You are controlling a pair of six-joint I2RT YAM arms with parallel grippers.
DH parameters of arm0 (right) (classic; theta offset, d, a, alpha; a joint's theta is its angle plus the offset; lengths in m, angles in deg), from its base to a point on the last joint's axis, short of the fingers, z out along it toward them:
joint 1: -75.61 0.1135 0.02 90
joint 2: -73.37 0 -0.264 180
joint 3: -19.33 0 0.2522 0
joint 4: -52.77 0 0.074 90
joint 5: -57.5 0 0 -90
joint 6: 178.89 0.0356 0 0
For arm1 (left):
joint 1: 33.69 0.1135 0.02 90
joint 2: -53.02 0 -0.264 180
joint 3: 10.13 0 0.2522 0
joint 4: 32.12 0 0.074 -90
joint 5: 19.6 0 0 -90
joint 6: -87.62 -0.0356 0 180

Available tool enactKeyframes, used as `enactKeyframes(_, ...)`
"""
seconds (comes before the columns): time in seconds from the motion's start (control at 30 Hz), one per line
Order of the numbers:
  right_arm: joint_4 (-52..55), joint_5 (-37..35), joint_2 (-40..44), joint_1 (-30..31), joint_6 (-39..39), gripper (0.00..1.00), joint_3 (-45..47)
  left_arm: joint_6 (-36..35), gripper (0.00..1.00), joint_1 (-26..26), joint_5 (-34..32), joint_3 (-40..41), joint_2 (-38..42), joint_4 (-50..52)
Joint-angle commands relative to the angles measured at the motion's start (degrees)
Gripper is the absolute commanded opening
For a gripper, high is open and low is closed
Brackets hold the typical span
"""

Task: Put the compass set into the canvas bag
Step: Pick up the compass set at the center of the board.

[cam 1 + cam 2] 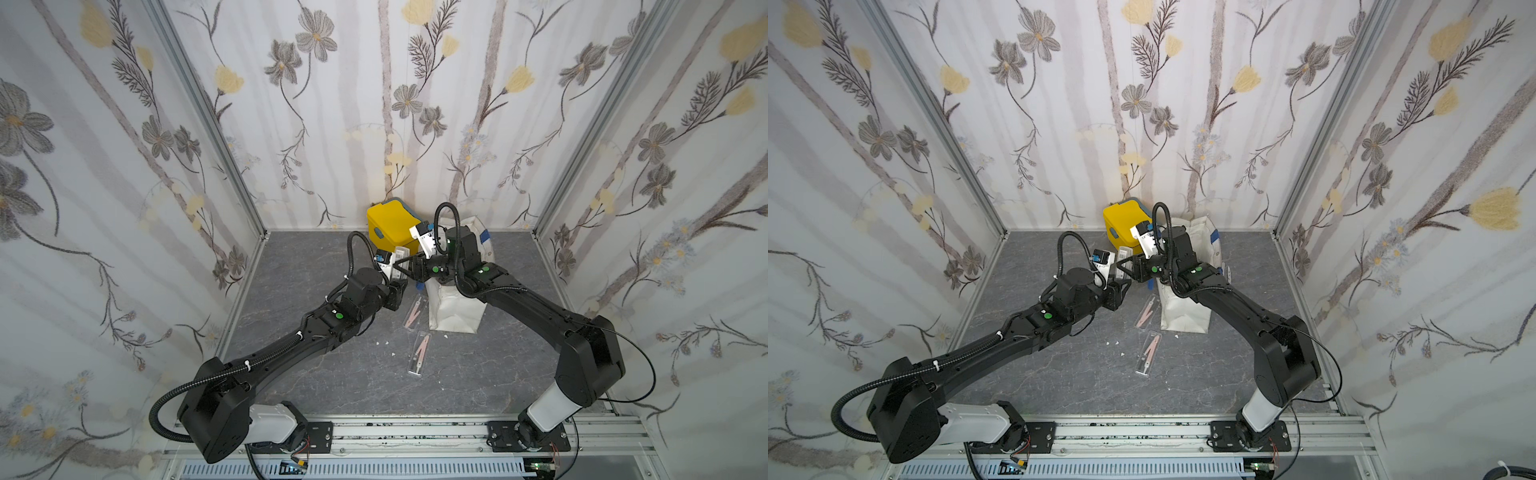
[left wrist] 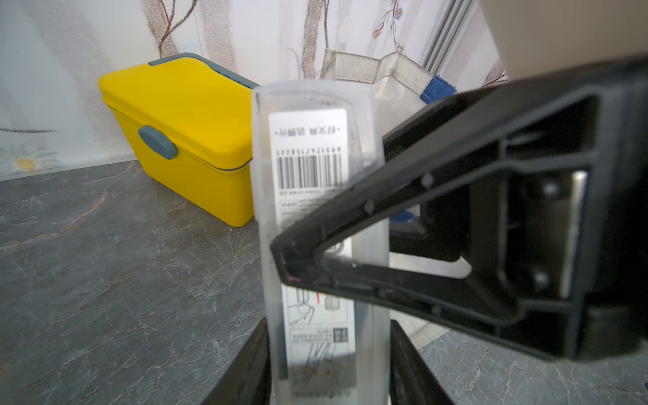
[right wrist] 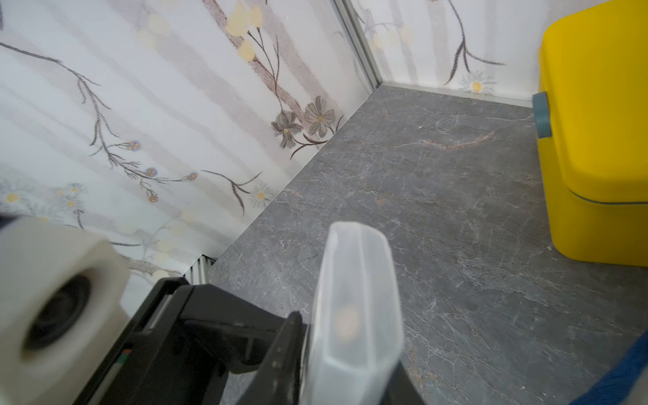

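A compass set in a frosted plastic case (image 2: 315,157) with a barcode label stands upright above the table, left of the canvas bag. My left gripper (image 2: 328,350) is shut on the case's lower end, one finger on each long side. My right gripper (image 3: 347,354) is shut on the case (image 3: 354,298) higher up, reaching in from the right. In both top views the two grippers (image 1: 397,289) (image 1: 401,264) meet at the case (image 1: 401,253) (image 1: 1124,255). The off-white canvas bag (image 1: 455,309) (image 1: 1185,311) with blue straps stands under the right arm; its mouth is hidden.
A closed yellow lidded box (image 1: 388,226) (image 2: 182,122) sits at the back wall, just behind the held case. Two clear cases with pink compasses (image 1: 415,309) (image 1: 419,353) lie on the grey table left of the bag. Small white scraps (image 1: 382,343) lie nearby. Walls enclose three sides.
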Motion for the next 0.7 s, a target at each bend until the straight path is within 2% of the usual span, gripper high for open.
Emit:
enactKeyframes(0.0, -3.2, 1.4, -0.3, 0.1, 0.9, 0.20, -0.4, -0.5, 0.46, 0.2, 0.2, 0.3, 0.5, -2.9)
enactKeyframes(0.17, -4.5, 2.4, -0.5, 0.1, 1.7, 0.13, -0.4, -0.3, 0.47, 0.4, -0.1, 1.0, 0.6, -3.6)
enactKeyframes(0.23, -4.9, 2.4, -0.6, 0.0, 2.0, 0.13, -0.5, -0.2, 0.52, 0.4, 0.0, 1.2, 0.7, -3.8)
enactKeyframes(0.3, -5.1, 2.4, -0.7, 0.0, 2.1, 0.13, -0.7, -0.1, 0.71, 0.4, -0.1, 1.6, 0.9, -4.0)
enactKeyframes(0.37, -5.0, 2.3, -0.6, 0.0, 2.0, 0.13, -1.4, -0.2, 0.96, 0.4, -0.2, 2.2, 1.4, -4.3)
enactKeyframes(0.4, -4.9, 2.3, -0.7, -0.1, 1.9, 0.13, -1.9, -0.2, 1.00, 0.4, -0.3, 2.5, 1.8, -4.6)
enactKeyframes(0.67, -3.6, 0.7, -0.2, -3.4, 1.0, 0.12, -6.0, -0.2, 1.00, 0.5, 0.8, 6.3, 3.7, -7.1)
